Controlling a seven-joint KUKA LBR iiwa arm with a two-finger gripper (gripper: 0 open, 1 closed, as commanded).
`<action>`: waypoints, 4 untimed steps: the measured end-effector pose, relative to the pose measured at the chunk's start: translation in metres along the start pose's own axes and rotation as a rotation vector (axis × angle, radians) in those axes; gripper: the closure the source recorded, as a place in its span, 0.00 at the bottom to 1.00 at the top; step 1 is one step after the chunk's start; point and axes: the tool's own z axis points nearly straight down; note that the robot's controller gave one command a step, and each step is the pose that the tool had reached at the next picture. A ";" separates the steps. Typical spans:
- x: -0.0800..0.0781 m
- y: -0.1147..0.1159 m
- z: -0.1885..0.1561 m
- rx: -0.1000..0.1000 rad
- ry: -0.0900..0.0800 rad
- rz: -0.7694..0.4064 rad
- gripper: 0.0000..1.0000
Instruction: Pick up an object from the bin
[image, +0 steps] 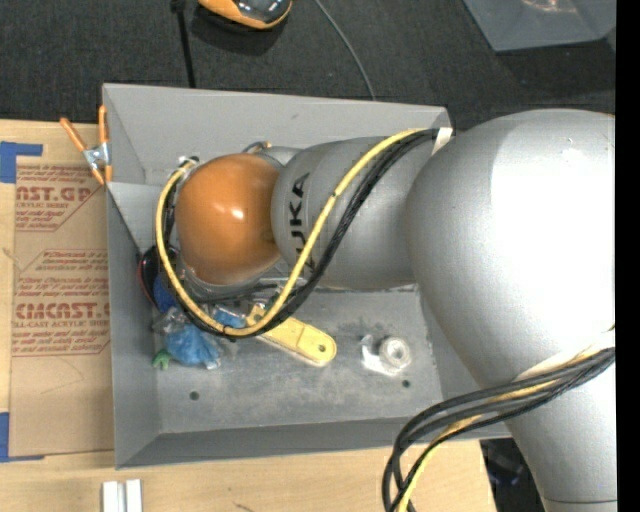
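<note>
We look down into the grey metal bin (280, 405) from above and a little to one side, near enough that its walls span the middle of the view. The far and left walls turn their inner faces to us. The robot arm (500, 250) looms at the right, closest to the lens, its orange-capped wrist (225, 215) over the bin's left half.
</note>
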 end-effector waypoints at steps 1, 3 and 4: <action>0.000 0.000 0.000 0.000 0.000 0.000 1.00; 0.000 0.000 -0.008 0.000 -0.004 0.003 1.00; 0.000 0.002 -0.014 -0.004 -0.001 0.002 1.00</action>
